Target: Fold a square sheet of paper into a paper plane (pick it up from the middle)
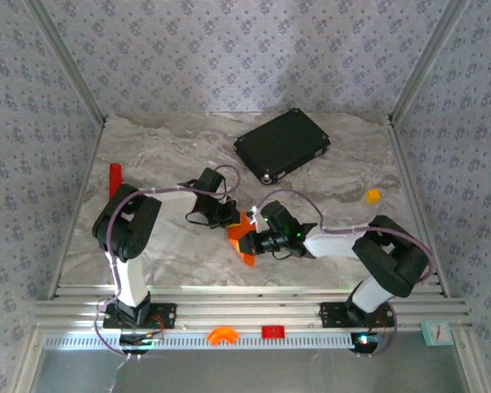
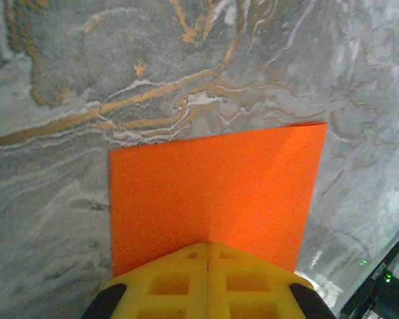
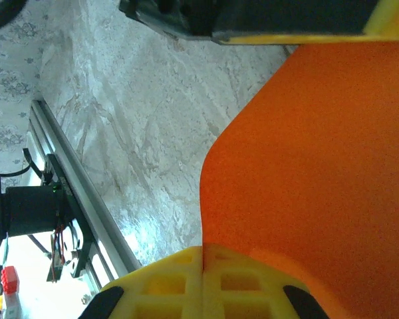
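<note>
The square sheet of paper (image 1: 244, 239) is bright orange and is held up just above the marble table between both arms. In the left wrist view the sheet (image 2: 213, 186) spreads out flat ahead of my yellow fingers, with a faint lengthwise crease down its middle. My left gripper (image 2: 208, 244) is shut on its near edge. In the right wrist view the sheet (image 3: 319, 166) curves upward, and my right gripper (image 3: 203, 249) is shut on its lower edge. From above, the left gripper (image 1: 232, 218) pinches the far side and the right gripper (image 1: 250, 244) the near side. The paper plane is not made yet.
A black flat case (image 1: 282, 145) lies at the back, right of centre. A red cylinder (image 1: 114, 176) stands by the left wall and a small orange-yellow lump (image 1: 373, 196) sits at the right. On the front rail are an orange piece (image 1: 222, 335) and a red block (image 1: 272, 332).
</note>
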`<state>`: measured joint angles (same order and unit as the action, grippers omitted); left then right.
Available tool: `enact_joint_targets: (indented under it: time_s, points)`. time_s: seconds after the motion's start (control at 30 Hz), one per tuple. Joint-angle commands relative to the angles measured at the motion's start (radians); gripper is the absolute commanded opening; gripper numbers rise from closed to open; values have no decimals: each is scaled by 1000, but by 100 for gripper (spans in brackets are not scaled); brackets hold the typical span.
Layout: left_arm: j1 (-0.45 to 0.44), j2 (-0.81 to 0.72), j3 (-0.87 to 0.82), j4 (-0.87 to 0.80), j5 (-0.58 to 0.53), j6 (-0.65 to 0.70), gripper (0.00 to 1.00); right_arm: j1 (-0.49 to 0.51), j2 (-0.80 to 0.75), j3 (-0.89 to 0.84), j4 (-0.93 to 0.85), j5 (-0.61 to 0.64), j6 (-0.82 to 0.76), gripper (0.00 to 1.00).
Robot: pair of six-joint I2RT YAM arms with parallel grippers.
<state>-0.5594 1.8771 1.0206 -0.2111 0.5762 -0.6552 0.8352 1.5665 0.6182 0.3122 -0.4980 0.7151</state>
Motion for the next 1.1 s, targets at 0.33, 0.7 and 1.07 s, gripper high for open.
enact_joint_targets:
  time_s: [0.33, 0.7, 1.07]
  points:
    - [-16, 18, -18, -40, -37, 48, 0, -83, 22, 12, -62, -60, -27, 0]
    - [-20, 1, -14, -45, -41, 37, 0, -94, 72, 43, -110, -27, -54, 0]
    - [-30, -8, -18, -43, -46, 31, 0, -98, 83, 48, -137, 9, -63, 0]
